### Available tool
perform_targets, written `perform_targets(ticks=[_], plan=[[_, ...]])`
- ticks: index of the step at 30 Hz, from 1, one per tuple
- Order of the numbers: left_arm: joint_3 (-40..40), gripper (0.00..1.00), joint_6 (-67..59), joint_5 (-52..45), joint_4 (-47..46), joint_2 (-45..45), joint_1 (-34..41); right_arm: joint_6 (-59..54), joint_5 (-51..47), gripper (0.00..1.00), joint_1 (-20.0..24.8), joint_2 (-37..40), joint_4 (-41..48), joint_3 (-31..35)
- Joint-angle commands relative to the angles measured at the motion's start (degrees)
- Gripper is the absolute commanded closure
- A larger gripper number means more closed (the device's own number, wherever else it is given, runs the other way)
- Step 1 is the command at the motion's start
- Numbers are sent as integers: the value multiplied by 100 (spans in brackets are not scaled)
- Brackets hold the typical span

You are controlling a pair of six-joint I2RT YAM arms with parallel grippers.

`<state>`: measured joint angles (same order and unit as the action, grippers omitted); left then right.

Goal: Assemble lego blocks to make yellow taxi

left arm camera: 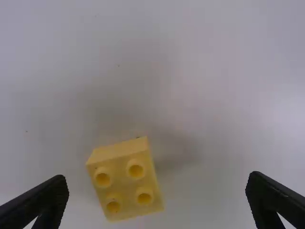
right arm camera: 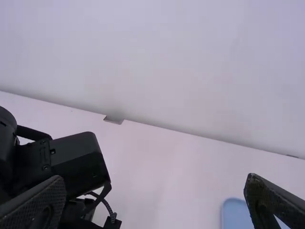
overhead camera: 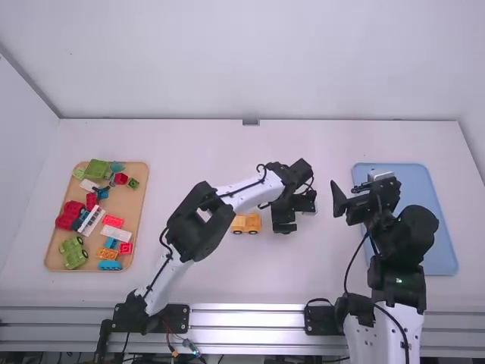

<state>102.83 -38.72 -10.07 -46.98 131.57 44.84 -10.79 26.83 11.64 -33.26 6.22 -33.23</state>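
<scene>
High view: a yellow wheeled vehicle is seen standing upright on the white table, beside the left arm. The left gripper is held over the table, near the vehicle. In the left wrist view, its fingers are spread wide, and a yellow block with four studs is seen between them, touched by neither. The right gripper is held raised beside the blue tray; in the right wrist view its fingers are likewise parted, with nothing gripped. On the tan tray, at the far left of the table, green, red, white, orange and blue pieces are loosely gathered.
</scene>
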Motion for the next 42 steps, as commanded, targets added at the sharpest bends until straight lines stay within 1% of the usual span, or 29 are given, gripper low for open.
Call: perform_targets(ticks=[1,6,11,13,14,16,17,19,20,22,24,25,26,28,31,34,35,36,39,42], plan=[[-46,1,-164,-81,-39,-236,-57,-15,17,1,-2,2,-26,31],[-52,1,-157,157,0,-662,-291,-42,11,1,-2,2,-52,31],[-72,1,-133,133,-76,-863,-675,-273,17,1,-2,-7,-63,31],[-199,1,-144,-118,-55,-990,-911,-275,72,1,-2,-118,-157,31],[-402,1,-227,-407,85,-1147,-1086,-442,203,1,-13,-302,-210,17],[-595,1,-223,-529,256,-1296,-1198,-549,291,1,-57,-507,-221,-28],[-881,1,-210,-581,472,-1528,-1325,-675,334,1,-164,-837,-188,-155],[-1198,1,-109,-553,710,-1812,-1434,-861,337,1,-315,-1189,-87,-339],[-1587,1,-122,-557,949,-2157,-1541,-1141,293,1,-542,-1668,127,-636],[-2135,1,-142,-616,1329,-2647,-1690,-1624,221,1,-872,-2304,601,-1117],[-2509,1,-190,-734,1591,-2962,-1805,-1950,96,1,-1113,-2741,975,-1464],[-2933,1,-181,-903,1917,-3327,-1978,-2341,-72,1,-1355,-3185,1373,-1823],[-2983,1,-179,-922,1956,-3362,-2002,-2448,-131,1,-1427,-3311,1491,-1930],[-3810,1,-166,-1530,2634,-4022,-2514,-3263,-544,1,-1912,-4234,2299,-2658],[-4531,1,-160,-2363,3274,-4457,-3097,-4089,-942,1,-2286,-5077,2931,-3250],[-5104,1,-157,-3051,3816,-4758,-3672,-4581,-1202,1,-2520,-5698,3244,-3593],[-5469,1,-149,-3458,4210,-4929,-4057,-4843,-1388,1,-2686,-6137,3460,-3801],[-5696,1,-39,-3615,4544,-5016,-4277,-5042,-1506,1,-2798,-6387,3613,-3886],[-6107,1,444,-3633,5313,-5141,-4627,-5405,-1799,1,-3025,-6758,3807,-3910],[-6483,1,1110,-3340,6142,-5222,-4881,-5307,-2142,1,-3261,-7069,3794,-3895]])
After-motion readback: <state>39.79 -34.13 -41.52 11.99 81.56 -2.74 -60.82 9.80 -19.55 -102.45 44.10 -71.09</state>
